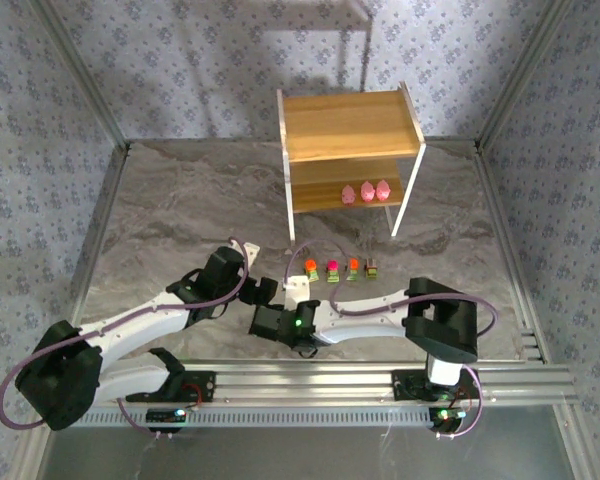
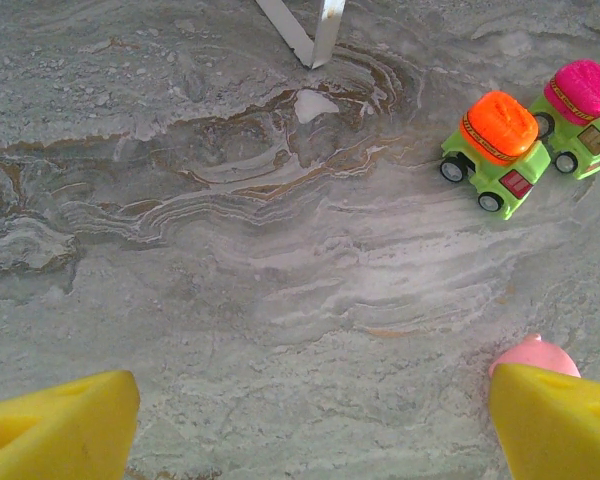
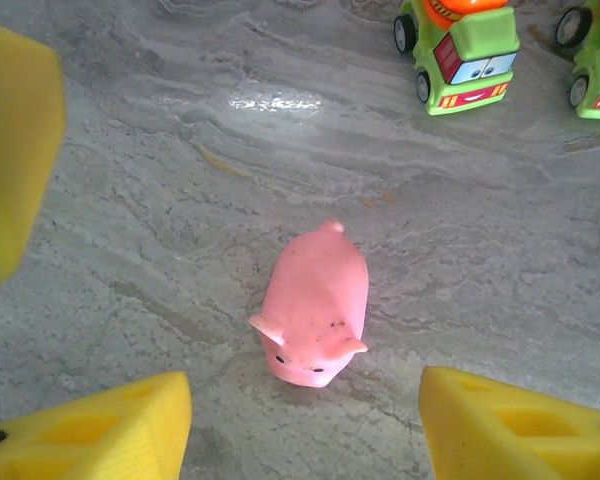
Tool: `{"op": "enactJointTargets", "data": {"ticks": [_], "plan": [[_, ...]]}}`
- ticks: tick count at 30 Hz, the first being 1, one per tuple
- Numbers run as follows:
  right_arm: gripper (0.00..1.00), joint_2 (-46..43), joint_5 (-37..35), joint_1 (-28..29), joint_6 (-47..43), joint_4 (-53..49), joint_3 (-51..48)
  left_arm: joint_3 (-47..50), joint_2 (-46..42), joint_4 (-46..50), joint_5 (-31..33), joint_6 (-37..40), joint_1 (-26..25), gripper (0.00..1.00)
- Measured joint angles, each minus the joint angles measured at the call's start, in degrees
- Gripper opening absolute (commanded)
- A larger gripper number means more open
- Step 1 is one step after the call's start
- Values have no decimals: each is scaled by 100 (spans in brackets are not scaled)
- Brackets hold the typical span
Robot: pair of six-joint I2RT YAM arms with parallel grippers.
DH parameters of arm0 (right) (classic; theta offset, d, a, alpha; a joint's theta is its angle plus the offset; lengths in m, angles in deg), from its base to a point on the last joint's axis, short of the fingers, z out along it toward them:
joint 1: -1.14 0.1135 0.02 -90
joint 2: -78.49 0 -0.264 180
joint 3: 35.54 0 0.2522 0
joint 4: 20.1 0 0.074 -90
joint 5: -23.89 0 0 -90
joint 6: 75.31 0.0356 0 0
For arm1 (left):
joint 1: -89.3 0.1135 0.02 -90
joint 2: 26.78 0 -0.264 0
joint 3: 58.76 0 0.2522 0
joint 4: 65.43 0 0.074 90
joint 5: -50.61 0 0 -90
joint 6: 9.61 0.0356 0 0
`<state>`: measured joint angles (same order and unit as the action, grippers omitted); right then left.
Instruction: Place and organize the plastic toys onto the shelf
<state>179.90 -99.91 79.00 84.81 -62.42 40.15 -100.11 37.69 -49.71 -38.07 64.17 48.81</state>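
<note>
Top external view gives the order of the scene. Biggest is the marble-patterned table (image 1: 180,210). On it, toward one o'clock from the middle, stands the wooden shelf (image 1: 350,125). Its upper board is bare, and on the lower board three pink toys (image 1: 366,192) sit in a row. At six o'clock from the shelf, four toy cars (image 1: 342,268) stand in a line on the table.

In the right wrist view the right gripper (image 3: 305,430) has its jaws partly open. One yellow finger is on each side of the pink pig (image 3: 315,308), with bare table between, so nothing is grasped. The pig lies with its snout at six o'clock and its tail at twelve. The orange-topped car (image 3: 460,50) is at one o'clock from it. The left gripper (image 2: 305,430) is open and holds nothing. In its view the pig peeps out at four o'clock, just behind one finger.

I judge the step in hand is to pick up this pig. To do it well, the right gripper should go down until the pads reach the widest part of the body. It should close across the flanks, not along snout and tail, and squeeze softly, because the rounded toy can slip out.
</note>
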Motion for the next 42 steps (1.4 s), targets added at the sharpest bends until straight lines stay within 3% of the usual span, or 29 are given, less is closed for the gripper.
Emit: {"op": "enactJointTargets", "data": {"ticks": [7, 28, 42], "plan": [[52, 212, 11, 0, 0, 0, 92, 0, -39, 0, -2, 0, 0, 90], [52, 553, -437, 0, 195, 7, 177, 0, -39, 0, -2, -2, 0, 90], [45, 625, -503, -15, 219, 81, 177, 0, -39, 0, -4, -39, 0, 90]]}}
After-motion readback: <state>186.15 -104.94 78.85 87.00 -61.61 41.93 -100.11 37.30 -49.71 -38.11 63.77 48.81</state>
